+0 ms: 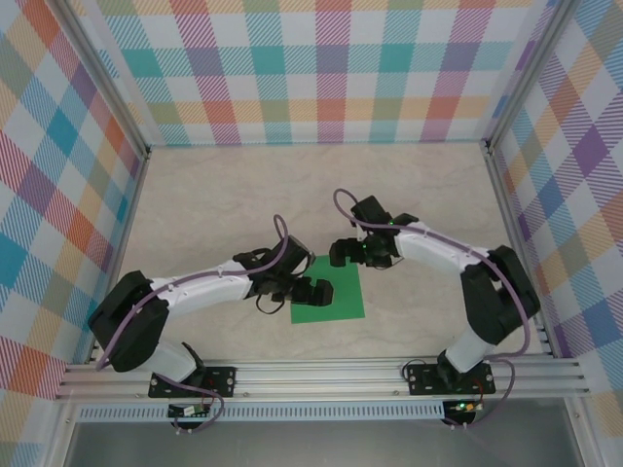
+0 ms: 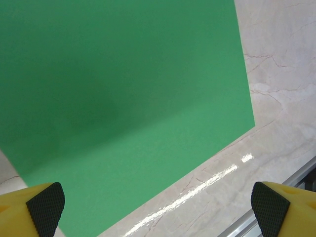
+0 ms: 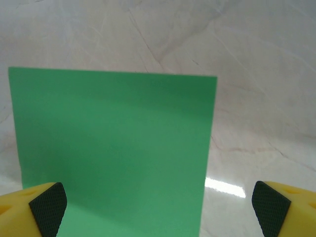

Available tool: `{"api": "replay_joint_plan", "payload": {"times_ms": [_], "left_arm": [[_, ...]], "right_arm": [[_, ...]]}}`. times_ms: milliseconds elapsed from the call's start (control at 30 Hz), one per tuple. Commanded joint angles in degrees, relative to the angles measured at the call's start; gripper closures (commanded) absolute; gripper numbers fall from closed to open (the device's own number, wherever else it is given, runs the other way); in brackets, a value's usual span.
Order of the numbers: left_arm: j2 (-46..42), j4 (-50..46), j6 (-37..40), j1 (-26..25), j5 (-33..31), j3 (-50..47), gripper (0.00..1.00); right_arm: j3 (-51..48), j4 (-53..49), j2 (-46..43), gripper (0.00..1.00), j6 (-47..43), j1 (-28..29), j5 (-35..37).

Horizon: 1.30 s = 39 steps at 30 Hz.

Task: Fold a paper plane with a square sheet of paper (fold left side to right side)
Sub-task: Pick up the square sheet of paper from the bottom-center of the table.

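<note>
Start at your left. A checked wall (image 1: 58, 195) in many colours closes that side of the pale marbled table (image 1: 224, 195). The left arm (image 1: 195, 292) reaches from its base on the aluminium rail (image 1: 321, 375) in toward the middle. Its left gripper (image 1: 315, 290) sits over the left edge of the square sheet of paper (image 1: 336, 304), about halfway along that edge. In the left wrist view you see its two yellow fingertips, with their black textured pads (image 2: 45, 202), in the bottom corners of the frame. They stand far apart, so the jaws are spread wide and nothing is between them. From that camera you cannot tell whether the pads touch the sheet.

The sheet lies flat on the table, between the two grippers and near the rail. It is bright green, plain and unfolded, and no crease shows. In the left wrist view it runs at a slant across most of the frame, with bare table at the right.

Moving right, the right gripper (image 1: 343, 255) is at the far edge of the sheet, over its right half. In the right wrist view the yellow fingertips and dark pads (image 3: 270, 210) again sit in the bottom corners. These jaws are also wide apart and hold nothing. The sheet stretches away from that camera, with its far edge straight and one corner clear against the marble.

The right arm (image 1: 487, 292) bends back to its base on the rail, and a second checked wall (image 1: 574, 175) closes your right side.
</note>
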Motion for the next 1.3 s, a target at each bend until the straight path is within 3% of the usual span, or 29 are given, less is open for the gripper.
{"api": "replay_joint_plan", "payload": {"times_ms": [0, 300, 1267], "left_arm": [[0.2, 3.0, -2.9, -0.7, 1.6, -1.9, 0.00], [1.1, 7.6, -5.5, -0.6, 1.5, -5.1, 0.00], [4.0, 8.7, -4.5, -0.7, -1.2, -7.0, 0.00]], "right_arm": [[3.9, -2.1, 4.3, 0.00, 1.6, 1.8, 4.1], [9.1, -4.9, 13.0, 0.00, 3.0, 4.3, 8.2], [9.5, -6.3, 15.3, 0.03, 6.8, 11.9, 5.3]]}}
